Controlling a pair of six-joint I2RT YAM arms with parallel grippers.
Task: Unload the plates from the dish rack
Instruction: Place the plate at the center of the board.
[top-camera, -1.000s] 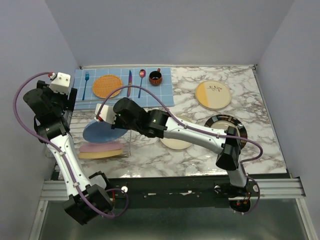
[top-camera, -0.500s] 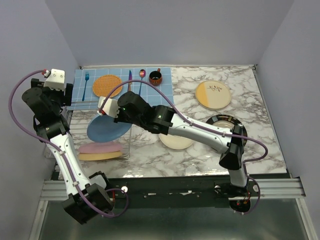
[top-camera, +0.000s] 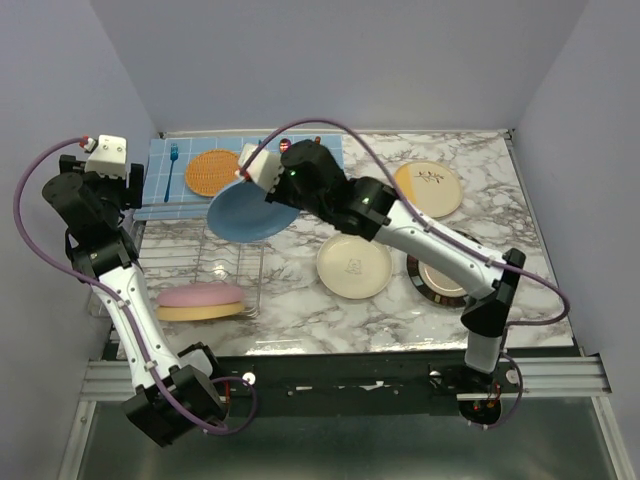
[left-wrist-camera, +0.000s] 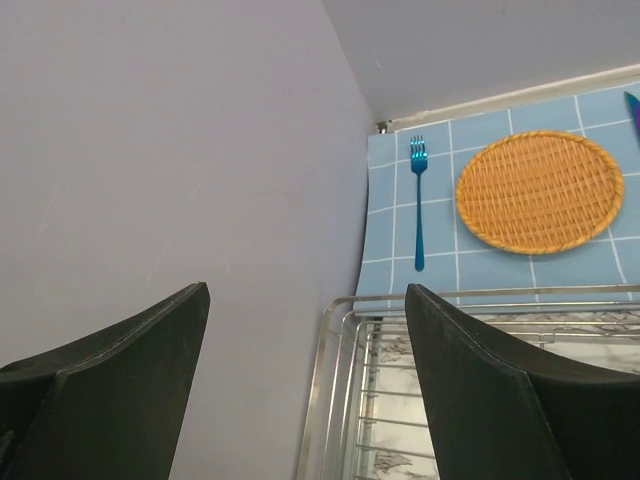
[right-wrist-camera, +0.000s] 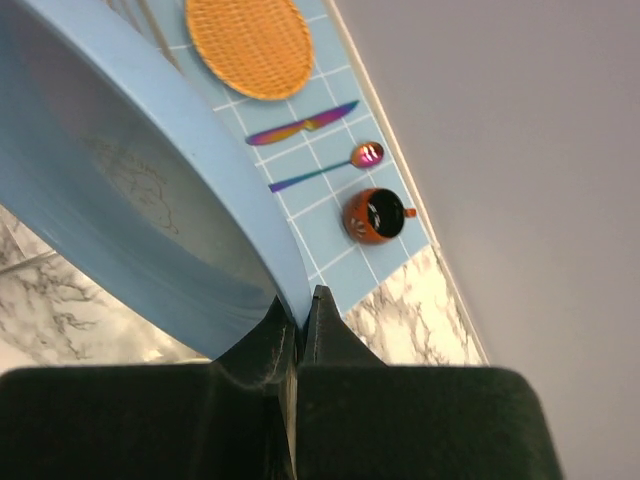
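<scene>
My right gripper (top-camera: 262, 183) is shut on the rim of the blue plate (top-camera: 245, 212) and holds it in the air above the far end of the dish rack (top-camera: 215, 262); the plate fills the left of the right wrist view (right-wrist-camera: 130, 200), pinched between the fingers. In the rack stand a pink plate (top-camera: 200, 295) and a yellow-orange plate (top-camera: 195, 312) on edge, side by side. My left gripper (top-camera: 110, 180) is open and empty at the rack's far left corner (left-wrist-camera: 345, 330). On the table lie the cream-and-yellow twig plate (top-camera: 427, 189), a beige plate (top-camera: 354, 266) and a black-rimmed plate (top-camera: 440, 275).
A blue checked placemat (top-camera: 170, 185) at the back holds a blue fork (left-wrist-camera: 418, 200), an orange woven disc (left-wrist-camera: 540, 190), a knife (right-wrist-camera: 300, 125), a spoon (right-wrist-camera: 330, 168) and a dark red cup (right-wrist-camera: 375, 215). The left wall stands close to my left gripper.
My right gripper has lifted the blue plate out of the rack and carried it up and toward the back right. The left arm has drawn slightly back to the left.
</scene>
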